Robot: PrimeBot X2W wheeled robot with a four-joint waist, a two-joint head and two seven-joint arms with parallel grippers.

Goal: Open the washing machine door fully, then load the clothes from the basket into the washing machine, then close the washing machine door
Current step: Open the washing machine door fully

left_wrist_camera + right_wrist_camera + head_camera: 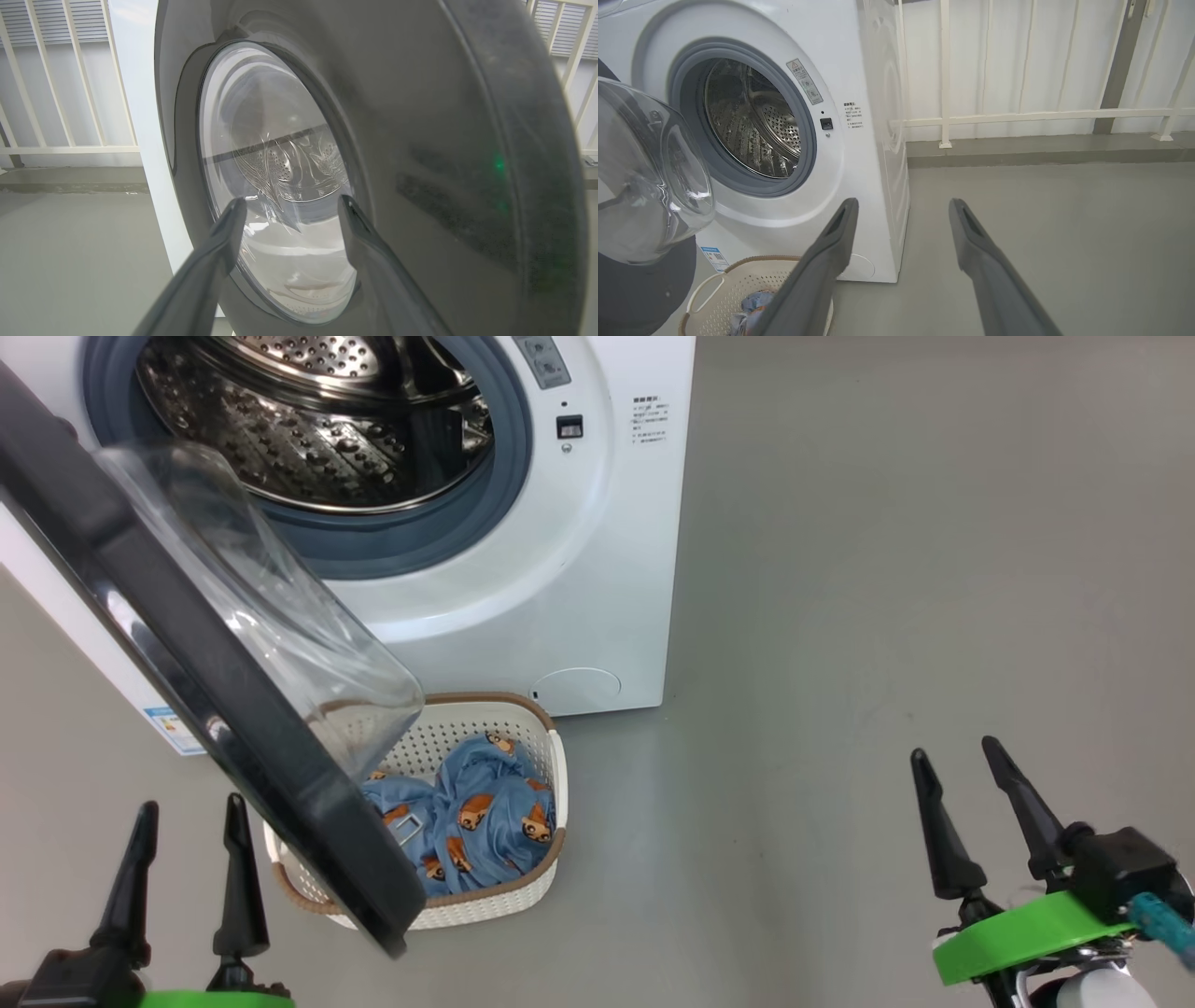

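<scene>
The white washing machine (597,551) stands with its steel drum (308,429) exposed. Its door (187,644), black-rimmed with a clear glass bowl, hangs swung out over the left part of the basket (551,803). The cream basket sits on the floor in front of the machine and holds the light blue bear-print clothes (485,812). My left gripper (191,807) is open at the lower left, just outside the door's black rim (467,163), holding nothing. My right gripper (957,751) is open at the lower right, well away from the basket, over bare floor.
Grey floor (887,569) stretches to the right of the machine. A white railing (1017,114) and a low ledge run behind it. In the right wrist view the basket (714,289) lies at the lower left, below the door's glass (649,186).
</scene>
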